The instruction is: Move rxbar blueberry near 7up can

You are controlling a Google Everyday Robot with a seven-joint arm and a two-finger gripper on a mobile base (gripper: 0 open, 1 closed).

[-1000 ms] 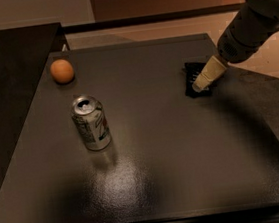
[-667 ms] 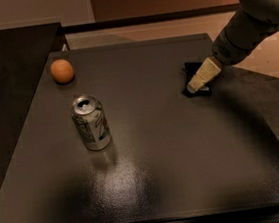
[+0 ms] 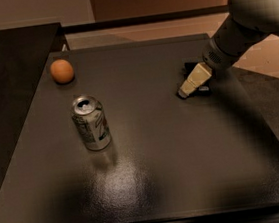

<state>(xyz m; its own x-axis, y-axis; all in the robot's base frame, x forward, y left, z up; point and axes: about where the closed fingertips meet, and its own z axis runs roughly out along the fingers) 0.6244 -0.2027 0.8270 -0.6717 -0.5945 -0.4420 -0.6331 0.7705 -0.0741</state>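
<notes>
The 7up can [image 3: 91,123] stands upright on the left half of the dark table [image 3: 156,172], silvery with green and a red mark, pull-tab top showing. The rxbar blueberry [image 3: 191,68] is a small dark flat shape at the right side of the table, mostly covered by my gripper. My gripper [image 3: 190,83], cream-tipped, reaches down from the grey arm [image 3: 249,15] at the upper right and sits right over the bar at table level. A wide stretch of table separates the bar from the can.
A round orange fruit [image 3: 62,71] lies at the far left of the table, behind the can. A second dark surface [image 3: 9,73] adjoins on the left. The table's right edge is just past the arm.
My gripper tip has shifted a little left and toward the front, over the bar. The can and the orange have not moved.
</notes>
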